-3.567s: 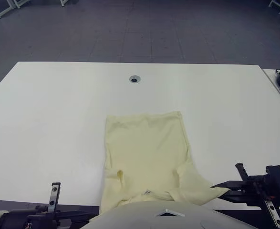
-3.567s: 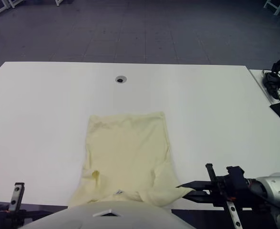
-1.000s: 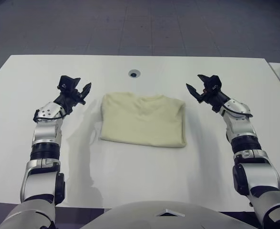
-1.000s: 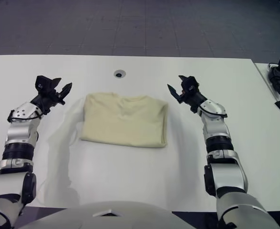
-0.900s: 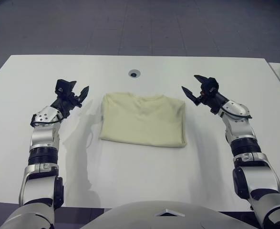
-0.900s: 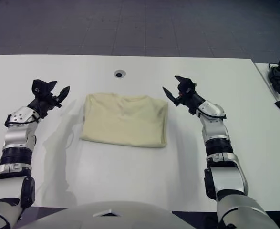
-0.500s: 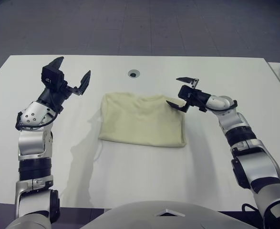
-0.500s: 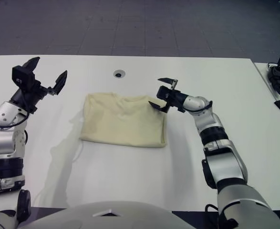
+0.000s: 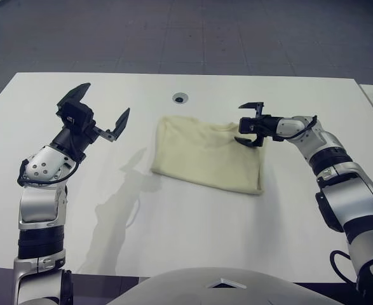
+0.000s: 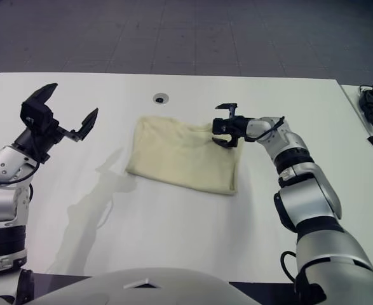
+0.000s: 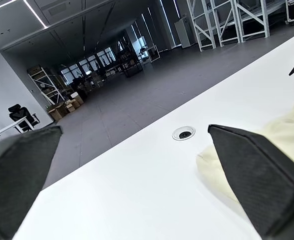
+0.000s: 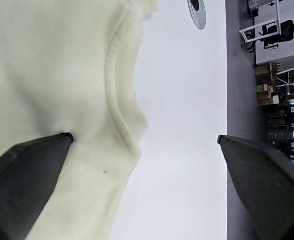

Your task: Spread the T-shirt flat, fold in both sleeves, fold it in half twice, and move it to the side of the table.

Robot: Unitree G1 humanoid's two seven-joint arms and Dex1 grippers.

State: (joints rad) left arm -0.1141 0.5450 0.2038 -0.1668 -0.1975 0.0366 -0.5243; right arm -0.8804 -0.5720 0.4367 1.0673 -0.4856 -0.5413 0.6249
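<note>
T-shirt [image 9: 208, 155] lies folded to a compact rectangle mid-worktop [image 9: 173, 216], but one more fold in half and the shift aside are left; right hand [image 9: 238, 122], unclenched, rests a finger on its 2 o'clock corner, while left hand [image 9: 107, 97] hovers released at 9 o'clock, well apart.

You saw the table [image 9: 186, 210] brightly and evenly lit from above, nearly washed out, against a dim grey floor [image 9: 205, 32]. The left arm [image 9: 41, 190] cast a soft shadow [image 9: 119, 190] toward the shirt [image 9: 208, 155], whose near edge carried a thin one. In your left wrist view, ceiling strips [image 11: 16, 6] glowed; both wrist views showed fingers [image 12: 21, 175] as dark silhouettes.
</note>
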